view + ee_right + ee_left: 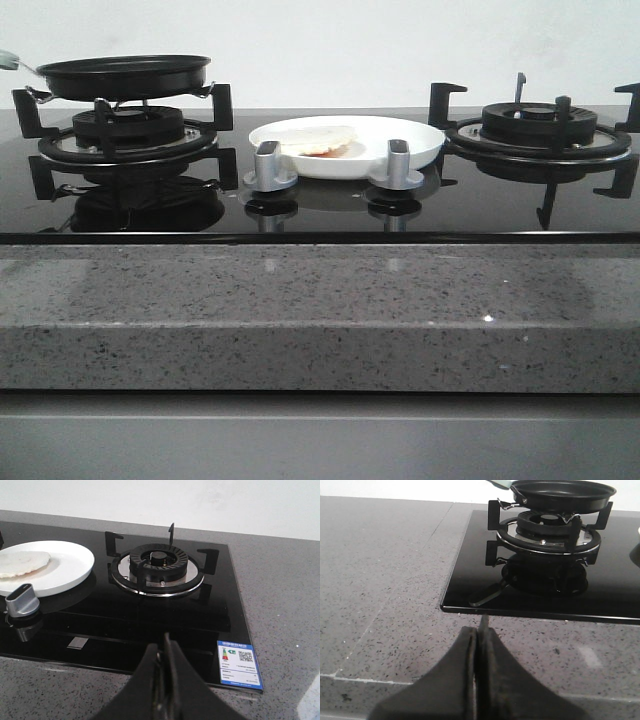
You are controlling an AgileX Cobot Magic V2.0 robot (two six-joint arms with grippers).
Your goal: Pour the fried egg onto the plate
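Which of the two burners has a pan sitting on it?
The left black gas burner: a black round frying pan rests on its grate. The right black gas burner is bare.

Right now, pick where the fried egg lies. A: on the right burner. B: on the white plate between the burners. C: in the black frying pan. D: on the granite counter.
B: the fried egg rests pale side up on the white plate, while the frying pan sits on the left burner with no egg showing in it.

I see the flat pale fried egg [318,140] lying underside up, slightly folded, in the left part of the wide glossy white round plate [415,143], which sits between the burners.
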